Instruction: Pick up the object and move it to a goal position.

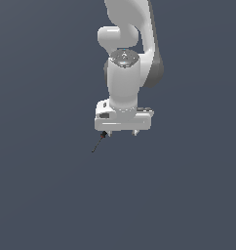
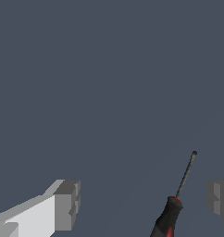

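The object (image 1: 99, 141) is a screwdriver with a thin dark shaft and a thicker red-and-black handle. In the exterior view it lies on the grey surface, its handle just under the left fingertip of my white gripper (image 1: 121, 133). The wrist view shows the object (image 2: 176, 199) between the two fingers, much closer to one finger (image 2: 219, 196) than to the other finger (image 2: 66, 203). Nothing touches it. The gripper (image 2: 142, 201) is open wide and sits low over the surface.
The plain dark grey surface (image 1: 188, 195) fills both views. The white arm (image 1: 124, 73) rises above the gripper toward the top of the exterior view.
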Action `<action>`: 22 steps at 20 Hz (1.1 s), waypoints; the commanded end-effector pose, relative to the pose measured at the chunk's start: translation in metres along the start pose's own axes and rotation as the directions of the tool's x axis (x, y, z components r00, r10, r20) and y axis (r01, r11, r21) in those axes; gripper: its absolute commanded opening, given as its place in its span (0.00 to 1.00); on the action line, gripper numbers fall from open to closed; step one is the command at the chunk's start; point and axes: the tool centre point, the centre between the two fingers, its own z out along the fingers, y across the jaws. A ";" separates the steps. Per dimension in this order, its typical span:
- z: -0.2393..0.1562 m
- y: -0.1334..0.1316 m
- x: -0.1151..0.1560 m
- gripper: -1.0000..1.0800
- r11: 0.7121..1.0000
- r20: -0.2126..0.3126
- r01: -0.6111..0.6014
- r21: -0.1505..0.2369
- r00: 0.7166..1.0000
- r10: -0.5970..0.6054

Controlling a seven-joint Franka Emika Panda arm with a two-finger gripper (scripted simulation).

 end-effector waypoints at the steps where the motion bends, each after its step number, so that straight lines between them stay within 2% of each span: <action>1: 0.000 0.000 0.000 0.96 1.000 0.000 0.000 0.000 1.000 0.000; 12: -0.015 0.024 0.004 0.96 0.997 -0.025 -0.074 0.007 0.997 0.074; 22: 0.017 0.041 -0.017 0.96 0.989 -0.002 -0.148 0.004 0.989 0.148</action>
